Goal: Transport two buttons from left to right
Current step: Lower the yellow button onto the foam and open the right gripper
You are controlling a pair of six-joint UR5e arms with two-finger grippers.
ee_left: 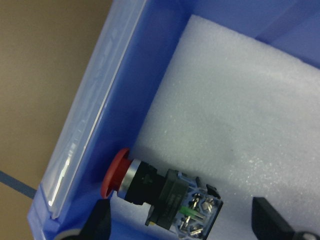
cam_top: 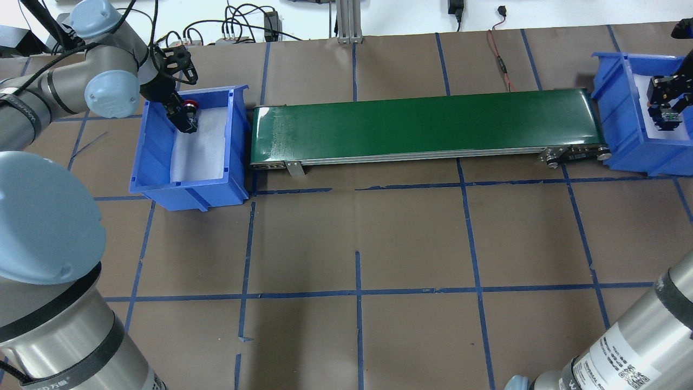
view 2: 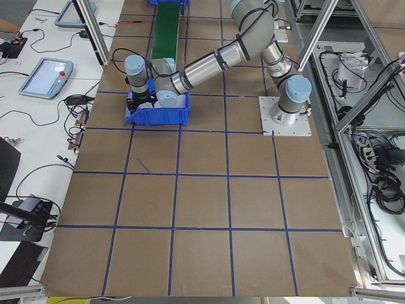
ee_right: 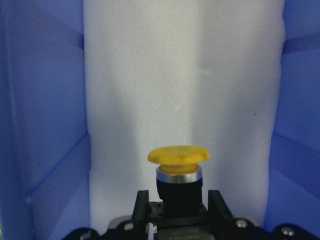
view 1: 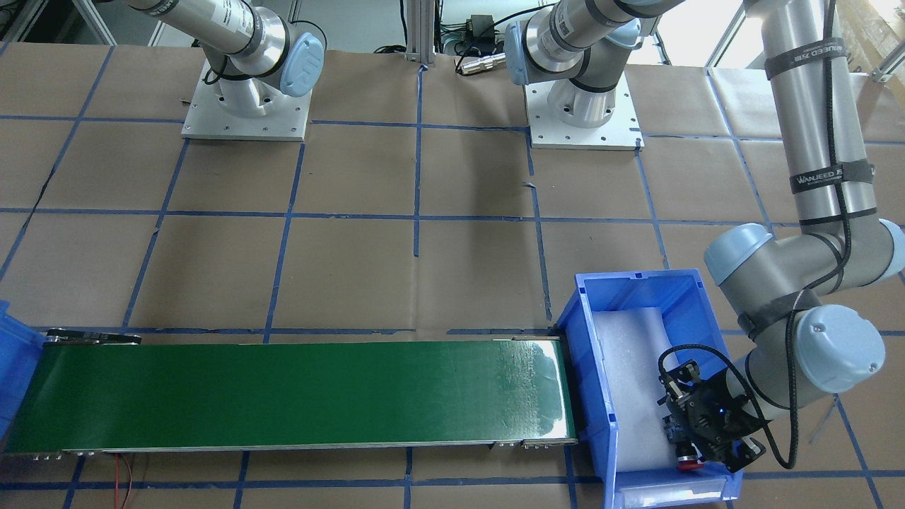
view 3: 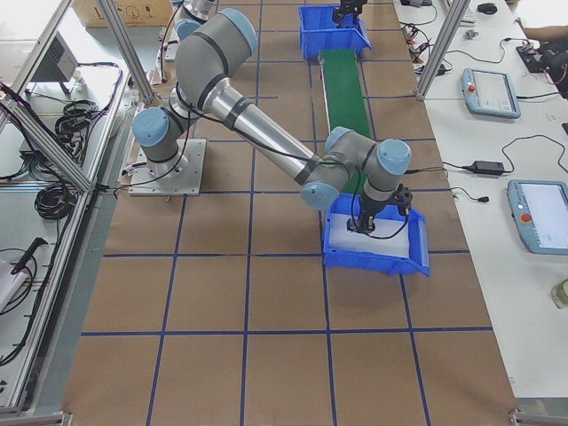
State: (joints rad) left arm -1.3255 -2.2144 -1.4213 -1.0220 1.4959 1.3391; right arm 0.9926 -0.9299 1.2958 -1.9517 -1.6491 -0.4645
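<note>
Right gripper (ee_right: 178,202) clamping yellow button (ee_right: 178,157), unseen overhead, left gripper (ee_left: 182,218) apart astride red button (ee_left: 150,184)

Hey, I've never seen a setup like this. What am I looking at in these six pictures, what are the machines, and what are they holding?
These are two robot arms bolted to a paper-covered table. Four pictures come from fixed cameras: one facing the robot, one over its shoulders, one at each table end. The last two come from cameras on the wrists. A green conveyor belt runs between two blue foam-lined bins. The left gripper is open inside the left bin, its fingers on either side of a red button lying on the foam. The right gripper, over the right bin, grips a yellow button.
</note>
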